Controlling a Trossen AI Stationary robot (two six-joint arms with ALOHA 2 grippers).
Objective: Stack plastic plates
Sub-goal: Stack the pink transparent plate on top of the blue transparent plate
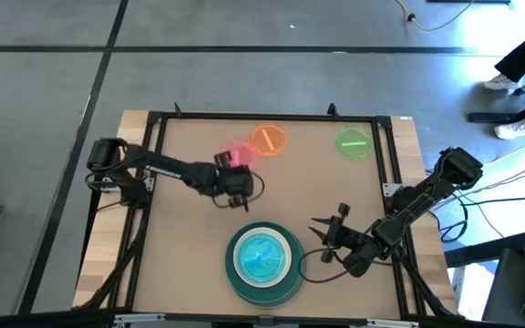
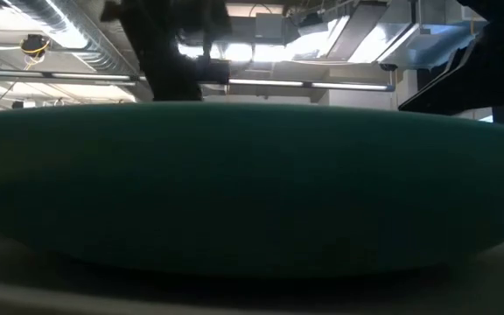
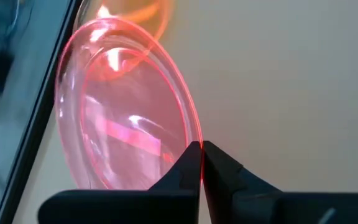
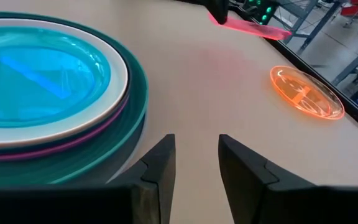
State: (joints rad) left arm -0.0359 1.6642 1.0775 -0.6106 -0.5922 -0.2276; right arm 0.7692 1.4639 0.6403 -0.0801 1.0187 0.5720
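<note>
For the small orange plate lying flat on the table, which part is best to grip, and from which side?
Probably its thin raised rim. The orange plate lies flat on the table, so only the edge offers purchase. Its front edge looks free; the pink plate, held in the left gripper, is close beside it.

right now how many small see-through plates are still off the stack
3. The pink plate is gripped by the left gripper above the table; the orange plate and green plate lie on the far side. The stack may hide others.
</note>
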